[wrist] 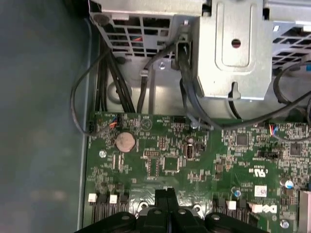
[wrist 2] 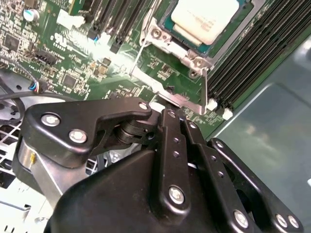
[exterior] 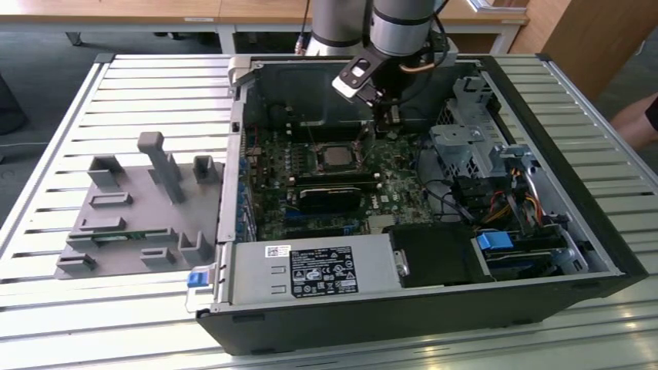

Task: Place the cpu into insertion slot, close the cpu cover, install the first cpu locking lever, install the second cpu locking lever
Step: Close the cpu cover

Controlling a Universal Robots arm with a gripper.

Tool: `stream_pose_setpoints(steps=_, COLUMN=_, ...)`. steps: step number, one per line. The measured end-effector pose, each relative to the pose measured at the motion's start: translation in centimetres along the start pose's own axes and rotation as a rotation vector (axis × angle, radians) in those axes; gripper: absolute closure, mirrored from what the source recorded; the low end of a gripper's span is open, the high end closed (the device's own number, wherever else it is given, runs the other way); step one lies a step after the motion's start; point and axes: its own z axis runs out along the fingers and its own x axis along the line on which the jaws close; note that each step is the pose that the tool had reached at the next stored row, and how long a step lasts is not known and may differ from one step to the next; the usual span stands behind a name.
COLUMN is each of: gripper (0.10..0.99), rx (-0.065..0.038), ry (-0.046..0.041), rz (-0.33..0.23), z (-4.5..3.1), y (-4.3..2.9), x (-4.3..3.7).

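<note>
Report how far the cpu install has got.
Done: the cpu sits in the insertion slot, the cpu cover seemingly down around it. In hand: the shut gripper is by the free end of a locking lever. Left: the levers; latching can't be judged.

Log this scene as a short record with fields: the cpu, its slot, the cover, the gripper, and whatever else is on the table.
cpu: pale face up, seated in the insertion slot
cpu cover: appears to lie flat, framing the chip
gripper: shut, tips low by the free end of a locking lever; contact cannot be told
computer case: open, lying on the slatted table
grey fixture: on the table, at the exterior view's left of the case
</note>
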Motion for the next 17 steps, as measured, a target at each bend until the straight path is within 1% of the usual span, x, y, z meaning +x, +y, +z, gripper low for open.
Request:
stream_pose_setpoints(steps=10, gripper=0.98, rx=0.0, ry=0.0, rz=0.0, z=0.08, y=-1.14, x=0.04)
stream_pose_setpoints(steps=17, gripper=0.98, rx=0.0, ry=-0.0004, rz=0.0, z=0.3, y=-2.13, x=0.1)
